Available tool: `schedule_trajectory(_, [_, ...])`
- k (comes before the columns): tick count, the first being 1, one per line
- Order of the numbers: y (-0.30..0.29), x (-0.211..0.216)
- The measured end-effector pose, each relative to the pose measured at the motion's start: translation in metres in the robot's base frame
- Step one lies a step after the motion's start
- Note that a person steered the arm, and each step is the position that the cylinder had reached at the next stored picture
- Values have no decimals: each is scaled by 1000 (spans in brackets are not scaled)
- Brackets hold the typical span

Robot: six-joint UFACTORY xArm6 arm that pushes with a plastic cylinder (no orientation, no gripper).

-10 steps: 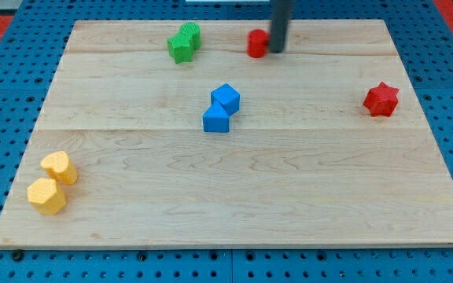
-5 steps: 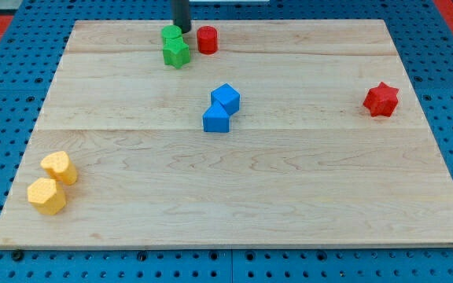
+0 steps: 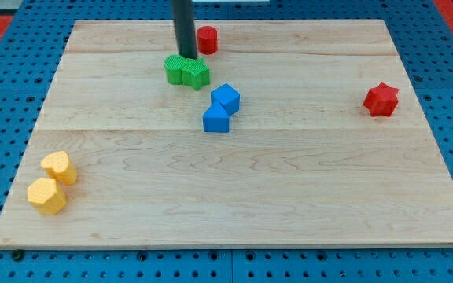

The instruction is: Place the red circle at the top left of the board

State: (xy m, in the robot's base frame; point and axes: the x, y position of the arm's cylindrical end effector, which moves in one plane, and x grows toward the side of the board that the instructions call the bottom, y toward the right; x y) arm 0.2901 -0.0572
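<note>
The red circle (image 3: 207, 38) stands near the board's top edge, a little left of the middle. My tip (image 3: 185, 56) is just left of and below it, touching the top of two green blocks (image 3: 186, 71) that sit side by side. The rod rises from there out of the view's top.
Two blue blocks (image 3: 221, 108) sit together below and to the right of the green ones. A red star (image 3: 381, 99) is at the right. Two yellow blocks (image 3: 53, 183) are at the bottom left. The wooden board (image 3: 234, 181) lies on a blue pegboard.
The red circle slid left along the top edge, then stayed. My tip moved left past it, then came down the view, pushing the green blocks down and slightly right.
</note>
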Motion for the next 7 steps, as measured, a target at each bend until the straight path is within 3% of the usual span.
schedule_trajectory(2, [59,-12])
schedule_trajectory(7, [140,-9])
